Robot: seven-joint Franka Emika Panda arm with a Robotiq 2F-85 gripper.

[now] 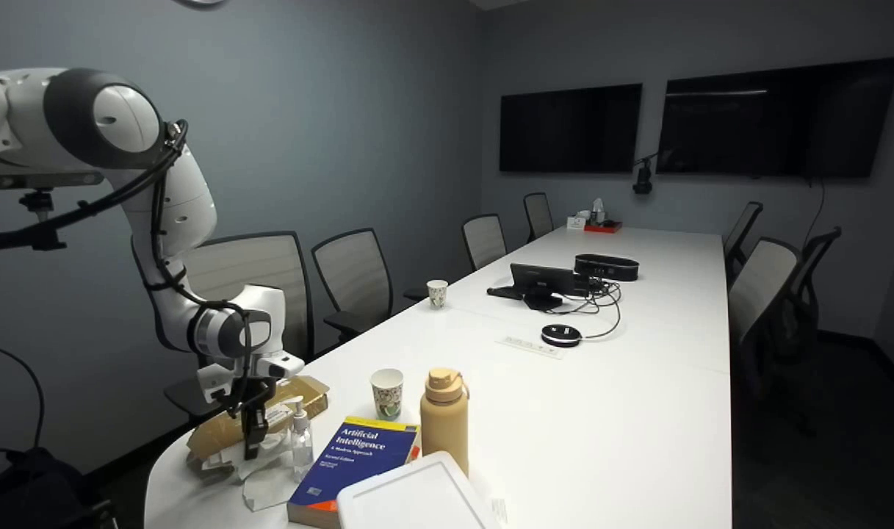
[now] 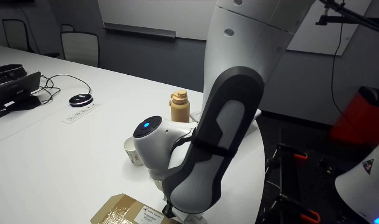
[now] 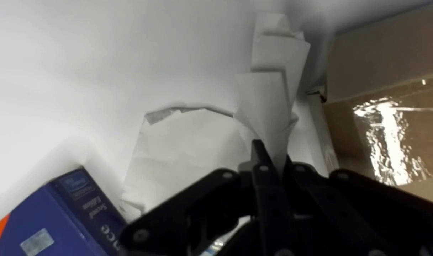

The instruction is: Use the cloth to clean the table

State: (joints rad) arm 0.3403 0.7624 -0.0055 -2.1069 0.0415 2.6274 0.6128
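On white counter (image 1: 601,419), near rounded end, holding fold of pale cloth (image 3: 252,124) in clenched pincer (image 3: 274,154), probably for dragging it as wiper; resting flat part between blue book (image 1: 362,463) and cardboard box (image 3: 383,94), likely allowing only short strokes.

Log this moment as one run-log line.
task: clean table with white cloth | gripper: shut on white cloth | cloth position: between blue book and cardboard box | wiping progress: cannot tell
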